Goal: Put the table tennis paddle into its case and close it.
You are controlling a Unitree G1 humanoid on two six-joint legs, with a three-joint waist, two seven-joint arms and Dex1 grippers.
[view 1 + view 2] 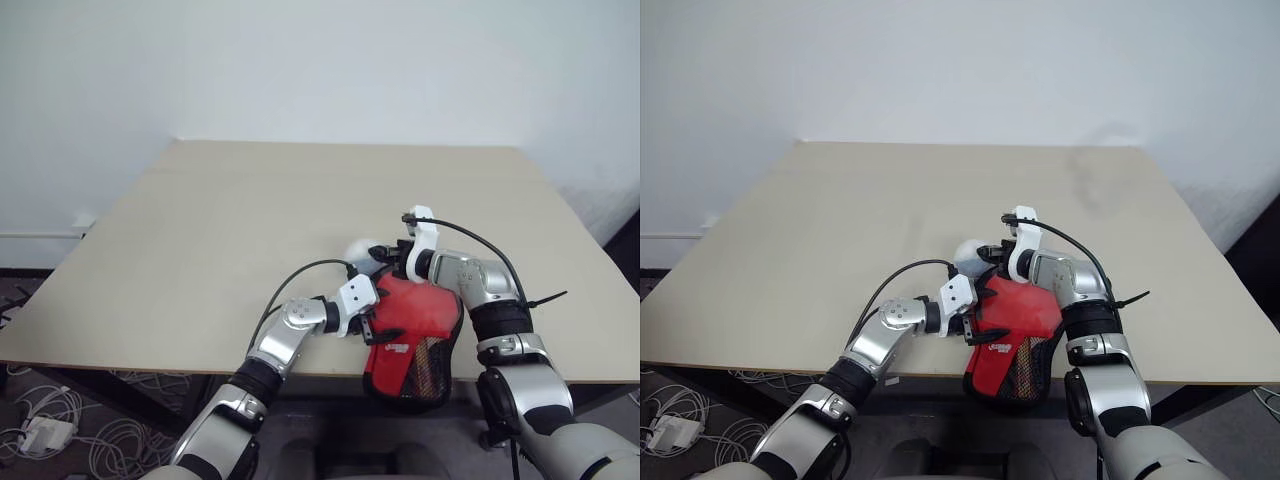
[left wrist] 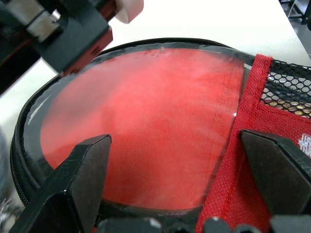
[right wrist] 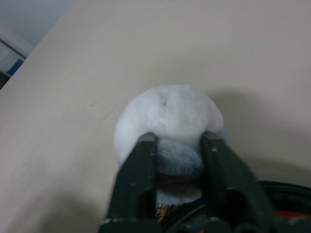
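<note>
the paddle (image 2: 146, 126) sits inside the case (image 1: 415, 340) at the desk's (image 1: 200, 230) near edge. right claw (image 3: 177, 145) pinches the fluffy grey-white lump (image 3: 167, 116); left claw (image 2: 177, 170) is spread over the clear window. pull steadily along the edge while bracing the case. the left wrist view reveals the mesh pocket (image 2: 286, 90).

The left gripper (image 2: 177, 167) is hovering with its two fingers spread wide and pointing rightward, while the right gripper (image 3: 178, 145) is angling down with its fingers drawn close together.
</note>
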